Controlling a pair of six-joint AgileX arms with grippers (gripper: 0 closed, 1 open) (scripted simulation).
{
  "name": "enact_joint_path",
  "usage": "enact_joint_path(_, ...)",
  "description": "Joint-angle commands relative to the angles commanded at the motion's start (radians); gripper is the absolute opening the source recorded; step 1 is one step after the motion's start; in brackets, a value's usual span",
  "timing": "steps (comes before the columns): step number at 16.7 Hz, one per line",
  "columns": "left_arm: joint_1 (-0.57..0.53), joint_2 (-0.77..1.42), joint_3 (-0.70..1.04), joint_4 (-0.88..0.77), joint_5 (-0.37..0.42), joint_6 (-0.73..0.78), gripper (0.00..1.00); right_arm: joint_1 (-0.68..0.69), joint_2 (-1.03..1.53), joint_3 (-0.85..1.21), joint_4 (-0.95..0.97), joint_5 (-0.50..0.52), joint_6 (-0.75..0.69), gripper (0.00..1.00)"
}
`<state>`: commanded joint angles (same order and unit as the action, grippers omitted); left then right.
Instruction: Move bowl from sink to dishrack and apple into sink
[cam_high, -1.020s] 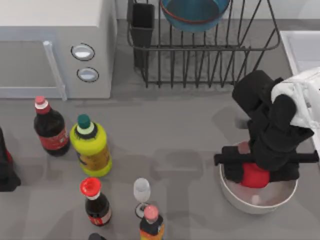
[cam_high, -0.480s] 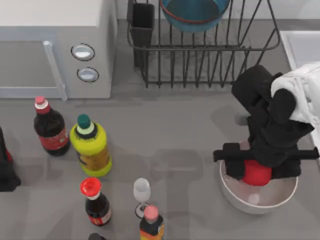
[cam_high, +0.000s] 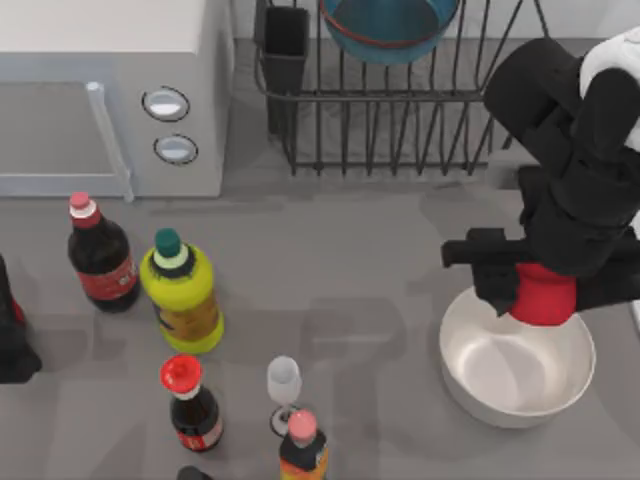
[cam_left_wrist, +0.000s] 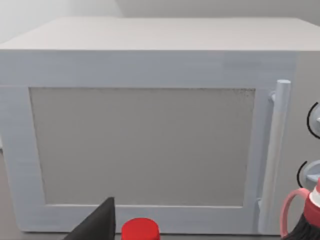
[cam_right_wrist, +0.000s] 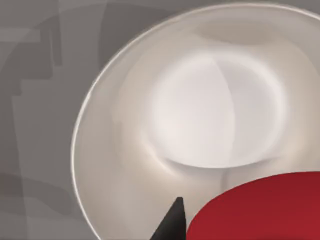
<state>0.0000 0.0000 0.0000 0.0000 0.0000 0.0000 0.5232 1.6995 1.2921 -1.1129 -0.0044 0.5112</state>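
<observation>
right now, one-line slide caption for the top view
Right gripper lifts the apple above the white bowl; teal bowl sits in the dishrack.

The bowl (cam_high: 390, 28) is cut off by the upper edge of the top view. The apple (cam_high: 543, 294) is partly hidden by the right gripper (cam_high: 545, 290). The sink (cam_high: 636, 312) is hardly seen at the right edge.

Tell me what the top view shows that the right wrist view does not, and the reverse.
Top view: the teal-blue bowl sitting in the black dishrack, the microwave, the bottles on the left, and the right gripper with its jaws shut on the apple, above the white bowl's rim. Right wrist view: a close look into the white bowl's bare, pale inside. Both share the white bowl and the red apple.
</observation>
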Motion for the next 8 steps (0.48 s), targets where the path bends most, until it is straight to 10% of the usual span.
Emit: enact_joint_path(8,0.0,0.0,0.0,0.0,0.0,0.0,1.0,-0.021,-0.001,-0.009,0.018,-0.002,-0.013,0.0)
